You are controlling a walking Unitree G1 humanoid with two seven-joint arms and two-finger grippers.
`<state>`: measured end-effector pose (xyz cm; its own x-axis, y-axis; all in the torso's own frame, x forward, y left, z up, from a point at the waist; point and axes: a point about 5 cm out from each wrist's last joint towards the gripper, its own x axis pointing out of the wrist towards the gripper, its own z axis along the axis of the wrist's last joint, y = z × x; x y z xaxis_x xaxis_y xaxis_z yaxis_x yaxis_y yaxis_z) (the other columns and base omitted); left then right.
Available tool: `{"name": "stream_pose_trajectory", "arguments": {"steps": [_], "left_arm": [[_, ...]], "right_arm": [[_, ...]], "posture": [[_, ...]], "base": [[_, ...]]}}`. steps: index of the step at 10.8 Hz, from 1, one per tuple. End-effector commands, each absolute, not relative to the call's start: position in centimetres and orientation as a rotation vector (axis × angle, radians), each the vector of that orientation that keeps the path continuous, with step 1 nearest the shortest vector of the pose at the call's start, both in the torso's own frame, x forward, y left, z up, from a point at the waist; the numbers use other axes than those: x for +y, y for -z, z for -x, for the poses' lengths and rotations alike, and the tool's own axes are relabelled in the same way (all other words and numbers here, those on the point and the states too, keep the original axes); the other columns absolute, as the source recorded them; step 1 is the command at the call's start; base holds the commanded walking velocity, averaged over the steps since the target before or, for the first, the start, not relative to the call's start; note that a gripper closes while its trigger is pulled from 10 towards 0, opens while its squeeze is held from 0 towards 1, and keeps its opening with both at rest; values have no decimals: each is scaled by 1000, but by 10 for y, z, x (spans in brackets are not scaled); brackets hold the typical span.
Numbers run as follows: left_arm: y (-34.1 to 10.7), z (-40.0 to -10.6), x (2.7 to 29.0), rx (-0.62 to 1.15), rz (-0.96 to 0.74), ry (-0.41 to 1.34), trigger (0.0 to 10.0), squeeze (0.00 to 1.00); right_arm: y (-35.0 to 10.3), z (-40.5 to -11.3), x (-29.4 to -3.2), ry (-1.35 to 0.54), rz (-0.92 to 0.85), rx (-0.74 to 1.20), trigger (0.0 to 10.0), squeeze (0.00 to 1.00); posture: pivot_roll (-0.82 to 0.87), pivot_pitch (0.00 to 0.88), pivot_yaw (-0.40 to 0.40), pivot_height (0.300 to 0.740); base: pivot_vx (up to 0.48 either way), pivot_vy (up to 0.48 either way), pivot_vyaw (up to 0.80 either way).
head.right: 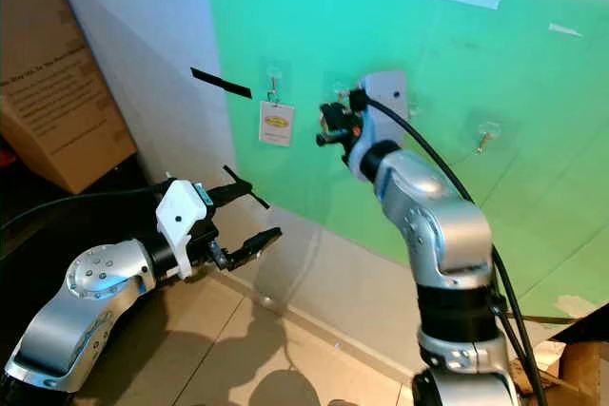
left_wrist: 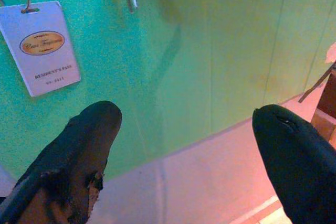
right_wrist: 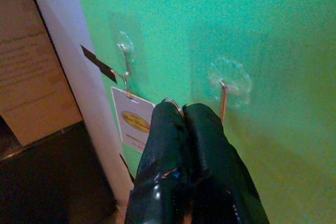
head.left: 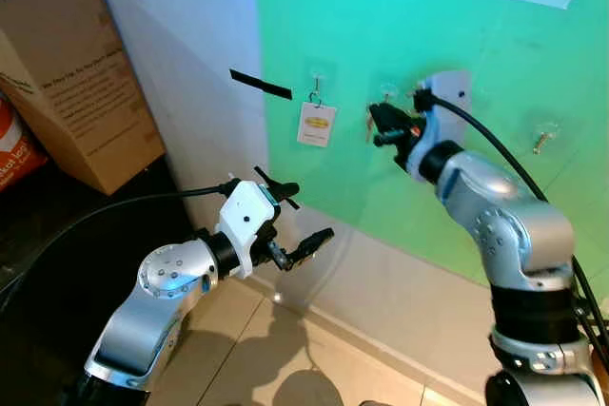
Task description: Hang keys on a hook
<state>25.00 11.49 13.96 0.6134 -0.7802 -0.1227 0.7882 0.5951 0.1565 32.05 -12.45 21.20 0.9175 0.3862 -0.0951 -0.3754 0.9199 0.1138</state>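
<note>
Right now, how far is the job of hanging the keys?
Done: a tag already hangs on one hook. In hand: the right gripper, jaws shut on a key ring, is raised beside the next hook. Left: slip the ring over that hook and let go. The left gripper waits open.

1. The key ring [right_wrist: 172, 102] is a thin silver loop. Only its upper arc shows, poking out from between the black fingertips at the centre of the right wrist view.
2. The hook [right_wrist: 224, 97] is clear plastic with a round transparent pad stuck to the green wall and a thin metal prong hanging down, just right of the ring and bare.
</note>
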Motion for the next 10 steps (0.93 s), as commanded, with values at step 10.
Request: {"name": "stream_pose_trajectory", "arguments": {"steps": [10], "left_arm": [[-142,-244,112,32,-212,955,10000,0]], "right_arm": [[-212,-330,-142,-256,-251,173,10000,0]], "posture": [[-86,0,1,740]], "base": [[0,0,0]]}}
